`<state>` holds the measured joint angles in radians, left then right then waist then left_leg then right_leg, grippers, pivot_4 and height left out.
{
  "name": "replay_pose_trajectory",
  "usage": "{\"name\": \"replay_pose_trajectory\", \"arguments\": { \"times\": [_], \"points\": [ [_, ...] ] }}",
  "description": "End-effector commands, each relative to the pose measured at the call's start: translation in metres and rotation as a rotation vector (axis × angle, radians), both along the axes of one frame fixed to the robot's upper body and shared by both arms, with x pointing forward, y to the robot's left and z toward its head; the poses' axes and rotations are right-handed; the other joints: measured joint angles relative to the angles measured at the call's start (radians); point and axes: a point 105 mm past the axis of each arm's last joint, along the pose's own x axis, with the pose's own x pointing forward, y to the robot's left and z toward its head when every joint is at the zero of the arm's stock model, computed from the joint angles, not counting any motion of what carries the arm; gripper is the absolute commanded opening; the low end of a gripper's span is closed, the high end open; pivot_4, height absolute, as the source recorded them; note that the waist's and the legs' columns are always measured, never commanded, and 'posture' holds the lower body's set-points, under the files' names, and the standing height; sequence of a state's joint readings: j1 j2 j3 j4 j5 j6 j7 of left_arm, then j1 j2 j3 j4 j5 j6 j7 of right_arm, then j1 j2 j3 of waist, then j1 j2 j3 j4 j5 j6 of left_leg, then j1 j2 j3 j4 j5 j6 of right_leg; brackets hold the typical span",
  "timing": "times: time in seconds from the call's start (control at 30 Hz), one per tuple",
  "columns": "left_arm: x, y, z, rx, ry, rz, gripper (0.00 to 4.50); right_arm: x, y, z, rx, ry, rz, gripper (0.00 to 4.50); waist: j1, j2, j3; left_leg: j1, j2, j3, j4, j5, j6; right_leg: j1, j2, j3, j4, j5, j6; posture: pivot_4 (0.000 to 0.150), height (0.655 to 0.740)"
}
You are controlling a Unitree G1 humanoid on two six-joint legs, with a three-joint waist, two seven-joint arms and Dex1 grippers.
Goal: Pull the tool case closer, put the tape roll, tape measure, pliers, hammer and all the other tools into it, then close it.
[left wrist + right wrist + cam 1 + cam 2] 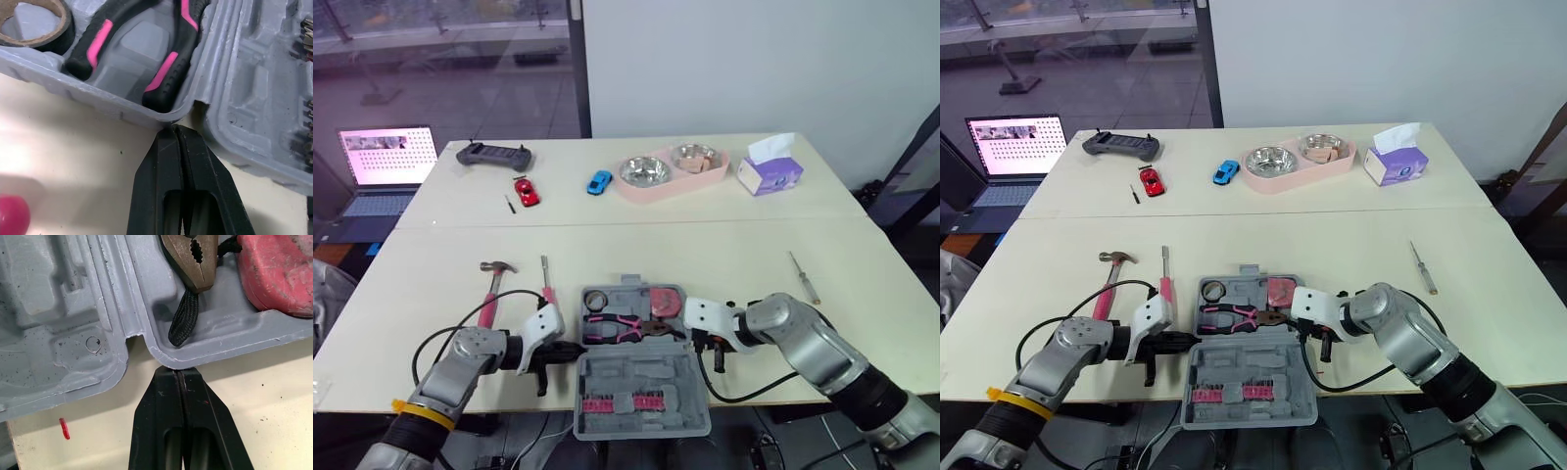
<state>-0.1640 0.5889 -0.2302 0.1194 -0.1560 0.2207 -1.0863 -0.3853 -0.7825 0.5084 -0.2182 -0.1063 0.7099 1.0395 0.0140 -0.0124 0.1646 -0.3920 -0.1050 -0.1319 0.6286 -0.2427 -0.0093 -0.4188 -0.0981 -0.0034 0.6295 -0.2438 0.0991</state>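
Both the left gripper point(176, 132) and right gripper point(180, 372) were clenched empty, tips apparently touching the open tool case point(636, 372) lying between them. Its stiff plastic shell would likely slide easily; the side rims offered the firmest hold.

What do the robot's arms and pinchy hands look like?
Both arms are rounded silver-grey metal, with a looping black cable and a white block at each wrist. The left arm has a yellow band near its base. The left gripper and right gripper each have two smooth, pointed black fingers.
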Motion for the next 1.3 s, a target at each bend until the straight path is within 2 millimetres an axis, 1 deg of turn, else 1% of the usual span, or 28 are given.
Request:
{"name": "replay_pose_trajectory", "arguments": {
  "times": [0.03,0.1,0.13,0.27,0.37,0.43,0.53,0.63,0.77,0.83,0.9,1.03,1.13,1.3],
  "points": [
    [0.001,-0.017,-0.001,-0.028,-0.011,-0.011,0.07,-0.009,-0.002,0.002,-0.042,0.033,0.02,0.0,0.003,0.0,0.0,0.0,-0.001,0.0,0.0,0.0,0.0,0.0,0.0,0.0,0.0,0.0,0.0,0.15,0.74],
    [0.001,-0.017,0.0,-0.032,-0.011,-0.009,0.07,-0.012,-0.009,0.005,-0.062,0.042,0.012,0.0,0.009,0.001,0.0,0.0,-0.002,-0.001,0.001,0.0,0.001,0.001,-0.001,0.0,0.0,0.0,0.001,0.15,0.74],
    [-0.002,-0.016,-0.002,-0.021,-0.011,-0.019,0.07,-0.014,-0.008,0.005,-0.064,0.045,0.021,0.0,0.012,0.001,0.0,0.0,-0.002,-0.001,0.001,-0.001,0.001,0.001,-0.001,0.0,-0.001,0.0,0.001,0.15,0.74],
    [-0.004,-0.019,-0.001,-0.05,-0.011,-0.017,0.07,-0.016,0.006,0.002,-0.018,0.055,0.01,0.0,0.021,0.001,0.0,-0.001,-0.002,-0.001,0.001,-0.001,0.002,0.0,-0.001,0.0,-0.001,0.0,0.002,0.15,0.74],
    [-0.004,-0.023,-0.001,-0.048,-0.019,-0.019,0.07,-0.007,0.023,0.008,0.04,0.011,-0.007,0.0,0.02,0.0,-0.001,0.0,-0.001,-0.001,0.001,-0.001,0.002,0.0,-0.001,0.0,-0.001,0.0,0.001,0.15,0.74],
    [-0.002,-0.023,-0.001,-0.043,-0.025,-0.02,0.07,-0.003,0.027,0.011,0.047,-0.009,-0.009,0.0,0.014,-0.001,-0.001,0.0,-0.001,-0.001,0.001,-0.001,0.001,0.0,0.0,0.0,-0.001,0.0,0.001,0.15,0.74],
    [0.014,-0.028,0.009,-0.024,-0.086,-0.035,0.07,0.011,0.032,0.019,0.07,-0.057,-0.018,0.0,0.003,0.0,-0.001,0.0,-0.001,-0.001,0.001,0.0,0.001,0.001,0.0,0.0,0.0,0.0,0.0,0.15,0.74],
    [0.03,-0.033,0.021,-0.046,-0.116,-0.025,0.07,0.024,0.025,0.02,0.06,-0.091,-0.047,0.0,0.0,-0.001,-0.001,0.0,-0.001,-0.001,0.002,0.0,0.0,0.001,0.0,0.0,0.0,0.002,0.001,0.15,0.74],
    [0.049,-0.038,0.023,-0.018,-0.148,-0.044,0.07,0.042,0.011,0.025,0.058,-0.135,-0.099,0.0,-0.001,-0.002,0.0,-0.001,-0.002,-0.001,0.002,0.0,0.0,-0.001,0.001,-0.001,0.0,0.004,0.004,0.15,0.74],
    [0.061,-0.043,0.031,-0.036,-0.173,-0.028,0.07,0.054,0.006,0.027,0.061,-0.172,-0.134,0.0,-0.001,-0.002,0.0,-0.001,-0.002,0.0,0.002,0.0,0.0,-0.001,0.001,-0.001,0.0,0.004,0.005,0.15,0.74],
    [0.066,-0.045,0.035,-0.051,-0.177,-0.023,0.07,0.06,0.002,0.026,0.059,-0.19,-0.154,0.0,-0.001,-0.002,0.0,-0.001,-0.002,0.0,0.002,0.0,0.0,-0.001,0.001,-0.001,0.0,0.005,0.004,0.15,0.74],
    [0.064,-0.042,0.031,-0.037,-0.179,-0.029,0.07,0.06,0.003,0.023,0.066,-0.18,-0.158,0.0,-0.005,-0.002,0.0,-0.001,-0.002,0.0,0.001,0.0,0.0,-0.002,0.001,-0.001,0.0,0.005,0.004,0.15,0.74],
    [0.069,-0.037,0.03,-0.029,-0.202,-0.004,0.07,0.056,0.011,0.021,0.094,-0.157,-0.15,0.0,-0.006,-0.002,0.0,-0.001,-0.002,0.0,0.001,0.0,0.0,-0.002,0.001,-0.001,0.001,0.005,0.004,0.15,0.74],
    [0.074,-0.028,0.032,-0.025,-0.216,0.033,0.07,0.055,0.013,0.021,0.091,-0.149,-0.147,0.0,-0.006,-0.002,0.0,-0.001,-0.002,0.0,0.002,0.0,0.0,-0.002,0.001,-0.001,0.001,0.005,0.004,0.15,0.74]
  ]
}}
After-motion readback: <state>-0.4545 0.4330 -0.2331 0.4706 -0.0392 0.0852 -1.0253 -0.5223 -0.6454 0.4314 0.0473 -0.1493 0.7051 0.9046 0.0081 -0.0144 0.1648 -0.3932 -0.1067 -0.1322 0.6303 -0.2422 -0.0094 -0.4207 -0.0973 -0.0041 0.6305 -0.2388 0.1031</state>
